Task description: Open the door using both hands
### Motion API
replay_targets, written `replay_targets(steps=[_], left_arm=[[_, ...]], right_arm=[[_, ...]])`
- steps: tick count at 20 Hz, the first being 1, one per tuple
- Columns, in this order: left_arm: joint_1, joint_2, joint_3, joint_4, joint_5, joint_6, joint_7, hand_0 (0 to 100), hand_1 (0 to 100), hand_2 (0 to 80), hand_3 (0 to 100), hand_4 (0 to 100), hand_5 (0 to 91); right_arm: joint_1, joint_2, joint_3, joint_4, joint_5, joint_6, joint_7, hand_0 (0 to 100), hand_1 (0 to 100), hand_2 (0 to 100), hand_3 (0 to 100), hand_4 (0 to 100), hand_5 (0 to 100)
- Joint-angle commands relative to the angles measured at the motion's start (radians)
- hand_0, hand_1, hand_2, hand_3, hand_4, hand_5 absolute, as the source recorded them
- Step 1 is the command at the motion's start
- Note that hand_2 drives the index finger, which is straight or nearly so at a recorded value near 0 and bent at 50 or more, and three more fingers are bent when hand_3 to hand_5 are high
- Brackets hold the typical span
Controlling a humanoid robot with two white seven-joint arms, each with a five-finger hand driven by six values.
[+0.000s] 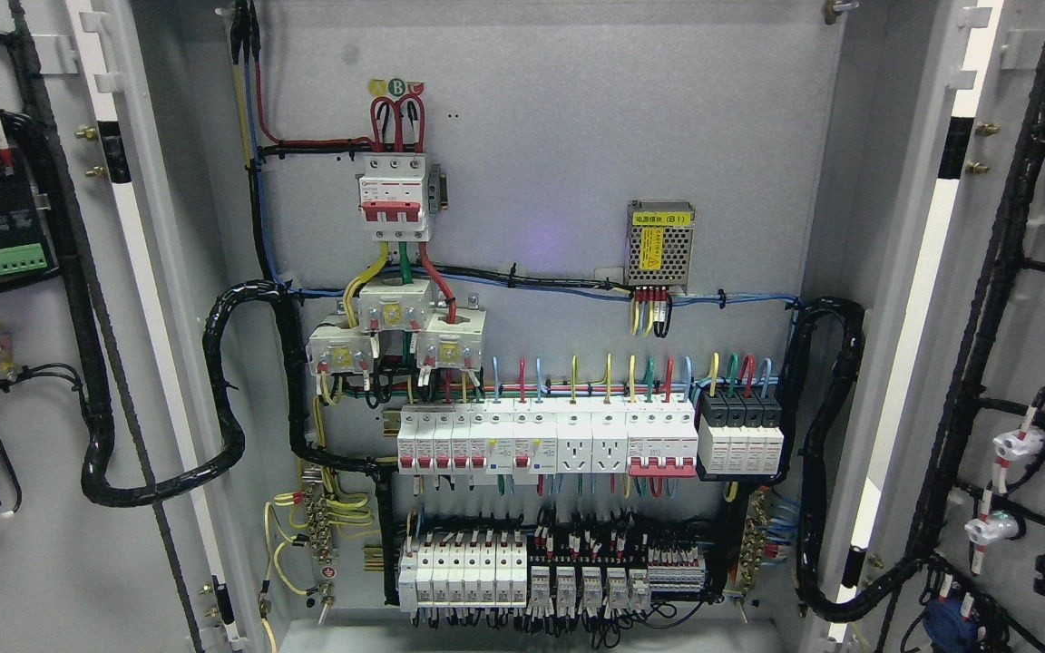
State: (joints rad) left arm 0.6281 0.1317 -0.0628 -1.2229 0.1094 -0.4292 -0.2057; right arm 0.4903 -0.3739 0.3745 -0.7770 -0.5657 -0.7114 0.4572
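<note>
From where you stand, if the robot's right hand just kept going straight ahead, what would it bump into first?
I cannot say: neither hand shows in the head view. Both cabinet doors, left door and right door, already stand open on the wiring inside.

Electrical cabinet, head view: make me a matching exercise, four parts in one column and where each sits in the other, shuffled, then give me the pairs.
Parts:
1. main breaker
2. power supply with yellow label
3. green terminal block
4. black module block

Places:
A. inside of the open left door
B. back panel, upper left, below the red wire loops
C. right end of the middle row of breakers
D. back panel, upper right, above the yellow and red wires

Pairs: 1-B, 2-D, 3-A, 4-C. No robot hand is in view.
</note>
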Motion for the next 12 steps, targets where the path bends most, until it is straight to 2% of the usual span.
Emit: replay_targets(steps=[1,2,5,7,10,12], left_arm=[[-0.031,-0.003,-0.051,0.371,-0.039,0.000,-0.001,12,39,0.0,0,0,0.0],[-0.050,-0.007,-0.060,0.428,-0.056,0.000,-0.001,12,39,0.0,0,0,0.0],[-0.125,-0.036,-0.063,0.618,-0.083,-0.002,-0.001,12,39,0.0,0,0,0.0],[-0.172,-0.056,-0.061,0.727,-0.091,0.000,-0.001,12,39,0.0,0,0,0.0],[-0.235,-0.086,-0.057,0.848,-0.091,0.004,-0.001,12,39,0.0,0,0,0.0],[-0.274,-0.099,-0.054,0.923,-0.091,0.013,-0.001,12,39,0.0,0,0,0.0]], right_arm=[[-0.195,0.200,-0.016,0.721,0.089,0.059,-0.012,12,39,0,0,0,0],[-0.229,0.208,-0.016,0.760,0.095,0.084,-0.014,12,39,0,0,0,0],[-0.321,0.233,-0.017,0.823,0.132,0.254,-0.028,12,39,0,0,0,0],[-0.346,0.237,-0.016,0.823,0.144,0.349,-0.070,12,39,0,0,0,0],[-0.387,0.260,-0.019,0.826,0.243,0.421,-0.146,12,39,0,0,0,0],[-0.413,0.274,-0.028,0.823,0.265,0.493,-0.173,12,39,0,0,0,0]])
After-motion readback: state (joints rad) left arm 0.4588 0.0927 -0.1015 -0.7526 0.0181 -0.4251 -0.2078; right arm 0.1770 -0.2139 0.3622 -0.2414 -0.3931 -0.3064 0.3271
